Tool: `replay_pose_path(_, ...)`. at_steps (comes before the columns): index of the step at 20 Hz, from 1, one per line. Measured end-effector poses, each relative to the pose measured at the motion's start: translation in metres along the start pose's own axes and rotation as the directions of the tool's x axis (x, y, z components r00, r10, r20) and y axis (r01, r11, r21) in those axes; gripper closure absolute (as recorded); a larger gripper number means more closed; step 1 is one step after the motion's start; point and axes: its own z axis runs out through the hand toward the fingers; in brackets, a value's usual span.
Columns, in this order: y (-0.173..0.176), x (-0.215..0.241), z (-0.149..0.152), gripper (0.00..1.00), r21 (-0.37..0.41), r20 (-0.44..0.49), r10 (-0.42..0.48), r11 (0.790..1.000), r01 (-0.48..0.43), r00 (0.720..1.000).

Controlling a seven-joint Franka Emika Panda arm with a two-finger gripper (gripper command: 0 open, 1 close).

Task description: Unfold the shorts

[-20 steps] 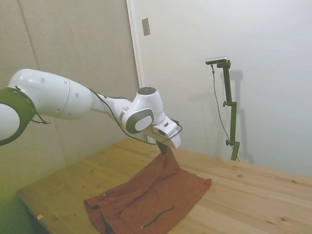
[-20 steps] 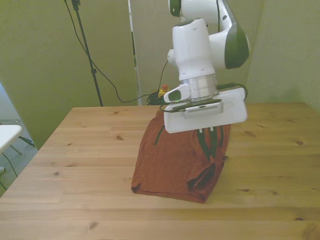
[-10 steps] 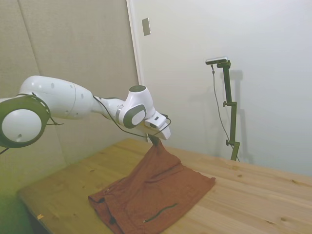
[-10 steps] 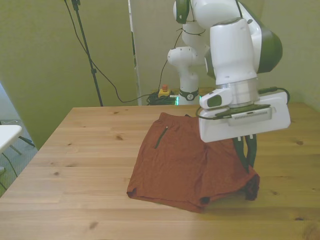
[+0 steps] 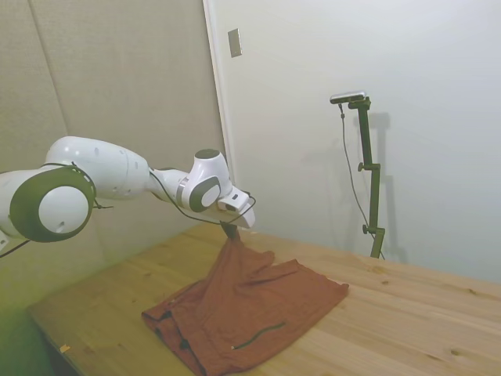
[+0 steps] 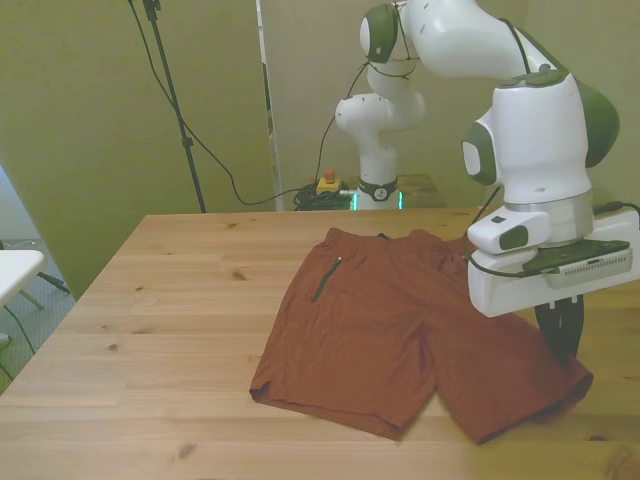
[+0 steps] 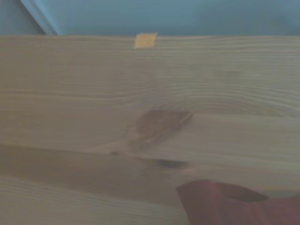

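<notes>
Now we see the shorts spread mid-table, both legs toward the camera in the front view | our gripper pinches one leg's hem at the front view's right, lifting it off the table | yellow tag near the table edge.
</notes>
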Motion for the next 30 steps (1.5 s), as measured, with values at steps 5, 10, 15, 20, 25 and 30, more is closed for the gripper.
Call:
replay_pose_path(5, -0.014, -0.028, 0.01, 0.0, -0.006, 0.022, -0.05, 0.999, 0.05, 0.998)
replay_pose_path(10, -0.016, -0.033, 0.007, 0.0, -0.008, 0.02, -0.059, 0.998, 0.059, 0.998)
replay_pose_path(15, 0.017, -0.013, -0.02, 0.0, -0.13, -0.056, 0.085, 0.987, -0.091, 0.995)
replay_pose_path(20, 0.063, -0.03, -0.087, 0.0, -0.333, -0.072, 0.253, 0.906, -0.263, 0.965)
replay_pose_path(25, 0.107, -0.086, -0.157, 0.0, -0.388, -0.06, 0.228, 0.891, -0.233, 0.972)
replay_pose_path(30, 0.169, -0.135, -0.202, 0.0, -0.388, -0.043, 0.169, 0.905, -0.172, 0.985)
